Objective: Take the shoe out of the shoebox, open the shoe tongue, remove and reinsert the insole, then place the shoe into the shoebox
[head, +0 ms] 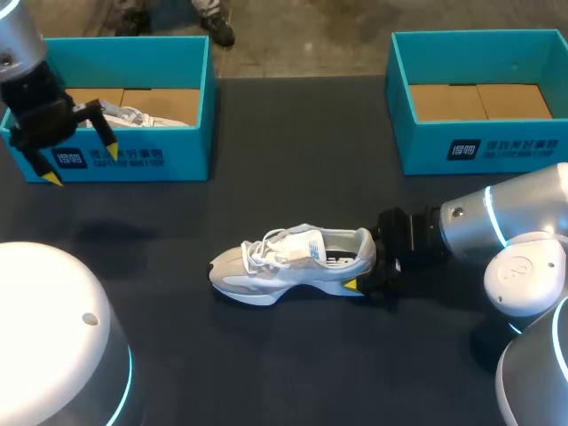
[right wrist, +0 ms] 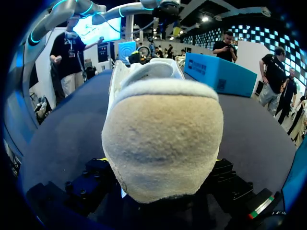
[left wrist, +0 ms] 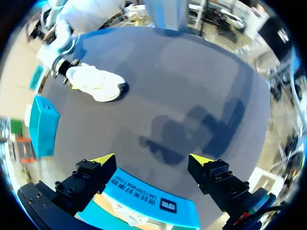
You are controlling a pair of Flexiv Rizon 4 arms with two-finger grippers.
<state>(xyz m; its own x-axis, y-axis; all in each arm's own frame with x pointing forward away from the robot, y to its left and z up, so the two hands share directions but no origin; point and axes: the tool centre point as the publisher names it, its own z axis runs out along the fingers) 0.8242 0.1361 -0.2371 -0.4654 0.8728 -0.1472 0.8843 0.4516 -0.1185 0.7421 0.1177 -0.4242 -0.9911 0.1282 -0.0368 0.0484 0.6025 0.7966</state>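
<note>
A white and grey shoe stands upright on the dark table, toe toward my left side; the left wrist view shows it far ahead as a shoe. My right gripper is at its heel, one finger on each side, shut on it. In the right wrist view the tan heel of the shoe fills the space between the fingers of my right gripper. My left gripper hangs open and empty over the front wall of the left teal shoebox, seen under my left gripper as the shoebox.
A second white shoe lies inside the left shoebox. Another teal shoebox stands at the back right with only its cardboard floor showing. Bare dark tabletop lies between the boxes and in front of the shoe.
</note>
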